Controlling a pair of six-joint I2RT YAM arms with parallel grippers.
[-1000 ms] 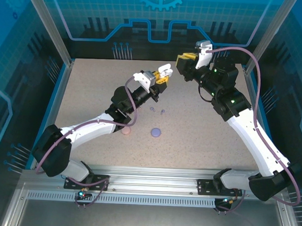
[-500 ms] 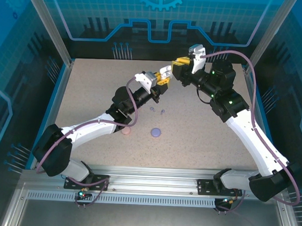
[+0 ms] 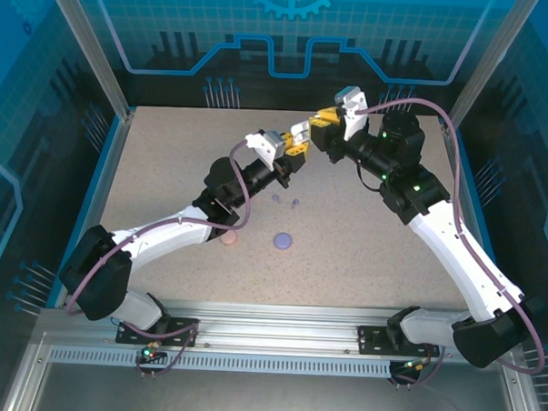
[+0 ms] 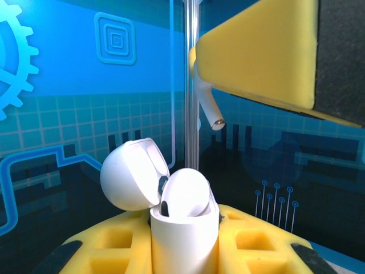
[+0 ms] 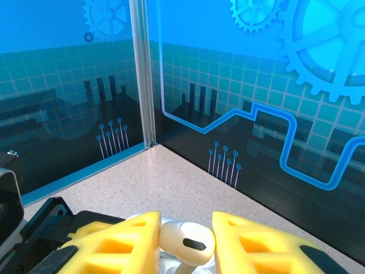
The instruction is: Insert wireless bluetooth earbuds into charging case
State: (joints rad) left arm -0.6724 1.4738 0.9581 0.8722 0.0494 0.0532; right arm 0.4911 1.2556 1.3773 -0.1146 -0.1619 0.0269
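Note:
My left gripper (image 3: 299, 136) (image 4: 185, 237) is shut on a white charging case (image 4: 183, 245), held upright in the air with its lid (image 4: 131, 176) swung open. One white earbud (image 4: 185, 193) sits in the case. My right gripper (image 3: 325, 119) (image 5: 185, 242) is shut on a second white earbud (image 5: 188, 242), whose stem (image 4: 210, 109) points down just above and to the right of the open case. Two purple earbuds (image 3: 276, 198) (image 3: 295, 204) lie on the table below.
A round purple case (image 3: 282, 240) and a pink case (image 3: 228, 241) rest on the speckled table (image 3: 363, 255) near the left forearm. Blue glass walls and a metal post (image 5: 141, 74) close the back corner.
My right gripper has swung left and slightly down with the white earbud, closing the gap to the left gripper's case. The left arm has stayed still.

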